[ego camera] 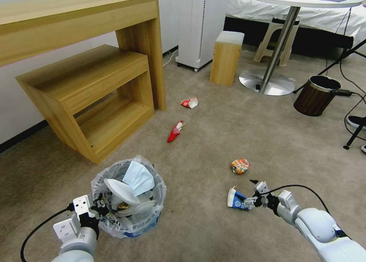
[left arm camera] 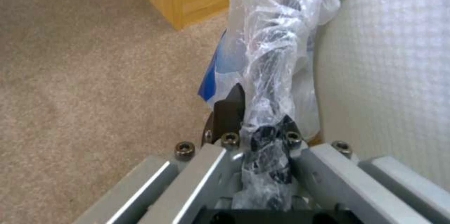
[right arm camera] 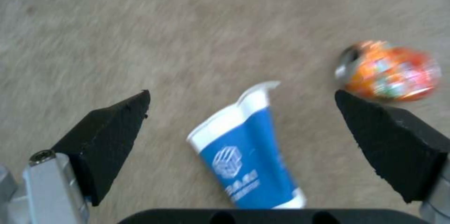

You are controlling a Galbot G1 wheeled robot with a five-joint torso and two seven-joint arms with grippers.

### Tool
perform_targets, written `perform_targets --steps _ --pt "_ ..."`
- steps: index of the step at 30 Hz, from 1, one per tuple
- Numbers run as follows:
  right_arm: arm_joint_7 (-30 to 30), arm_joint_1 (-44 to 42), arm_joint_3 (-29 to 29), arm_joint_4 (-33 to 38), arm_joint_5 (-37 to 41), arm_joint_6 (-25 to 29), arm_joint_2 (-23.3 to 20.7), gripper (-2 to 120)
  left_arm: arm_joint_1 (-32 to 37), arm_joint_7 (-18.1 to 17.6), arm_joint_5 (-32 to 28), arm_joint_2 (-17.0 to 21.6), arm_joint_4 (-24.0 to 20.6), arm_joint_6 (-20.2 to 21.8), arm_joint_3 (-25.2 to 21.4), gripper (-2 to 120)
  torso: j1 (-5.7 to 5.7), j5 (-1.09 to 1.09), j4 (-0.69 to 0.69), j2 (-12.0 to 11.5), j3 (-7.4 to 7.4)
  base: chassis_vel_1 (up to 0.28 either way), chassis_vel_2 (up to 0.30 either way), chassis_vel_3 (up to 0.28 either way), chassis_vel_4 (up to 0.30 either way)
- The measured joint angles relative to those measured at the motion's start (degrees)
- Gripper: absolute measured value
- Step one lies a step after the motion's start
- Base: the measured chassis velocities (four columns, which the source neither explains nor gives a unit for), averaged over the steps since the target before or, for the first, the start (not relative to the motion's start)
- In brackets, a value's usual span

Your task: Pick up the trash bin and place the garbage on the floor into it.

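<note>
The trash bin (ego camera: 151,217), lined with a crinkled clear bag, stands on the beige floor (ego camera: 213,140) at the lower left. White slippers (ego camera: 121,191) and a blue face mask (ego camera: 138,175) lie inside it. My left gripper (ego camera: 100,208) is shut on its near rim; in the left wrist view the left gripper (left arm camera: 261,109) pinches the bag-covered rim of the trash bin (left arm camera: 269,41). My right gripper (ego camera: 251,193) hangs open just above a blue-white paper cup (ego camera: 236,199). In the right wrist view the cup (right arm camera: 244,146) lies between the spread fingers of the right gripper (right arm camera: 241,94).
More garbage lies on the carpet: an orange crushed can (ego camera: 240,166) (right arm camera: 389,71), a red wrapper (ego camera: 175,131) and a red-white paper cup (ego camera: 190,102). A wooden desk with a shelf unit (ego camera: 87,90) stands left. A brown bin (ego camera: 315,95), round table base (ego camera: 267,82) and wooden stool (ego camera: 226,58) stand farther off.
</note>
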Motion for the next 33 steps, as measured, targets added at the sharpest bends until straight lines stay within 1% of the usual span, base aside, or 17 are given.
perform_targets --steps 2,3,4,6,7,10,11,13,15,20,22,24,29,32,33 --pt "-5.14 2.85 -0.02 -4.17 -2.48 2.12 0.75 100 -0.05 -0.09 0.17 -0.01 0.16 0.0 -0.15 1 0.0 -0.02 0.0 0.0 0.0 0.0 0.0 0.0 0.0" --pt "-6.52 3.82 -0.01 -5.44 -2.94 2.79 0.94 100 -0.05 -0.1 0.32 -0.07 0.23 0.0 -0.14 1 0.0 -0.02 0.01 0.0 0.0 0.0 0.0 0.0 0.0" --pt "-6.52 3.82 -0.01 -5.44 -2.94 2.79 0.94 100 -0.05 -0.1 0.32 -0.07 0.23 0.0 -0.14 1 0.0 -0.02 0.01 0.0 0.0 0.0 0.0 0.0 0.0" --pt "-8.69 5.97 0.06 -8.33 -3.43 4.17 1.49 100 -0.09 -0.16 0.75 -0.31 0.45 0.0 0.04 1 0.0 -0.03 0.0 0.0 0.0 0.0 0.0 0.0 0.0" --pt "-8.69 5.97 0.06 -8.33 -3.43 4.17 1.49 100 -0.09 -0.16 0.75 -0.31 0.45 0.0 0.04 1 0.0 -0.03 0.0 0.0 0.0 0.0 0.0 0.0 0.0" --pt "-12.25 9.33 0.41 -13.24 -4.35 6.52 2.64 100 -0.03 -0.15 1.3 -0.63 0.7 0.0 0.31 1 0.0 -0.02 0.01 0.0 0.0 0.0 0.0 0.0 0.0" --pt "-12.25 9.33 0.41 -13.24 -4.35 6.52 2.64 100 -0.03 -0.15 1.3 -0.63 0.7 0.0 0.31 1 0.0 -0.02 0.01 0.0 0.0 0.0 0.0 0.0 0.0" --pt "-13.1 10.84 0.45 -15.97 -5.15 7.01 3.23 100 -0.01 -0.2 1.47 -0.71 0.71 0.0 0.31 1 0.0 -0.02 0.01 0.0 0.0 0.0 0.0 0.0 0.0" --pt "-13.29 11.23 0.5 -16.73 -5.53 7.13 3.38 100 -0.02 -0.2 1.48 -0.74 0.71 0.0 0.29 1 0.0 -0.02 0.01 0.0 0.0 0.0 0.0 0.0 0.0" --pt "-12.84 13.6 0.23 -22.65 -7.68 7.09 4.71 100 -0.04 -0.24 1.86 -1.14 0.94 -0.08 0.47 1 0.0 -0.02 0.0 0.0 0.0 0.0 0.0 0.0 0.0" --pt "-12.52 13.97 0.12 -23.54 -8.08 6.74 5.1 98 -0.03 -0.24 1.99 -1.25 1.05 -0.12 0.6 1 0.0 -0.02 0.0 0.0 0.0 0.0 0.0 0.0 0.0" --pt "-11.89 14.68 0.07 -24.89 -9.34 6.05 6.02 92 -0.02 -0.24 2.17 -1.39 1.12 -0.19 0.75 1 0.0 -0.02 0.0 0.0 0.0 0.0 0.0 0.0 0.0" --pt "-9.1 15.27 -0.2 -25.98 -10.71 3.75 7.13 87 -0.05 -0.24 2.29 -1.51 1.23 -0.31 0.79 1 0.0 -0.02 0.0 0.0 0.0 0.0 0.0 0.0 0.0" --pt "-7.42 15.73 -0.42 -26.62 -11.38 2.82 7.65 72 -0.04 -0.24 2.4 -1.61 1.33 -0.45 0.9 1 0.01 -0.02 0.0 0.0 0.0 0.0 0.0 0.0 0.0" --pt "-7.42 15.73 -0.42 -26.62 -11.38 2.82 7.65 72 -0.04 -0.24 2.4 -1.61 1.33 -0.45 0.9 1 0.01 -0.02 0.0 0.0 0.0 0.0 0.0 0.0 0.0"
